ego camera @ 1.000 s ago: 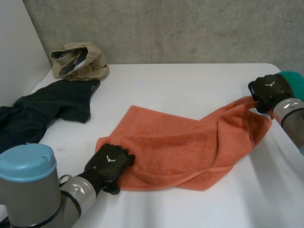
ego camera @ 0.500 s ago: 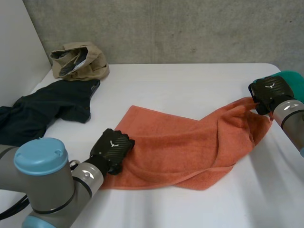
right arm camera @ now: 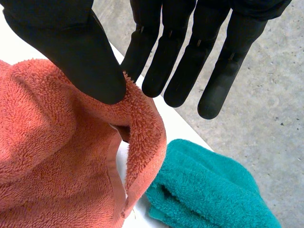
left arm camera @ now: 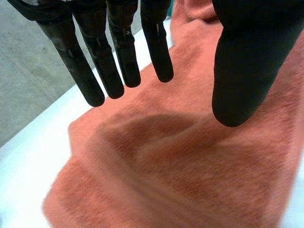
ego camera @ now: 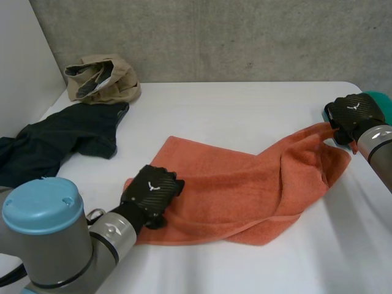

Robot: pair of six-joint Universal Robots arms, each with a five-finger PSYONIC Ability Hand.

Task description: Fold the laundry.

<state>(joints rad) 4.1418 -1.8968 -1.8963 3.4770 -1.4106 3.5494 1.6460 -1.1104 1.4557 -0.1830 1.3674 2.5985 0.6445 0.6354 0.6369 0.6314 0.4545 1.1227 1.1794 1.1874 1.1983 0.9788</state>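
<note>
- The right hand (right arm camera: 61,42) is pinching a raised corner of the orange terry towel (right arm camera: 52,156) between its thumb and straight fingers (right arm camera: 190,66). The looped pile is looking fluffy and the hem thick.
- The left hand (left arm camera: 242,71) is hovering released over the towel's near-left corner, its straight fingers (left arm camera: 124,57) spread and grasping nothing.
- The towel is lying rumpled across the middle of the white table (ego camera: 245,110), sagging from the lifted corner by the right edge down to a flatter near hem.
- A teal terry towel (right arm camera: 213,194) is lying bunched just beside the right hand, at the table's right edge.
- Smooth bare tabletop is stretching open along the far side and the near edge.
- A dark garment (ego camera: 67,138) is sprawling over the left edge.
- A crumpled tan garment (ego camera: 101,78) is sitting at the far-left corner, against the concrete wall (ego camera: 245,37).
</note>
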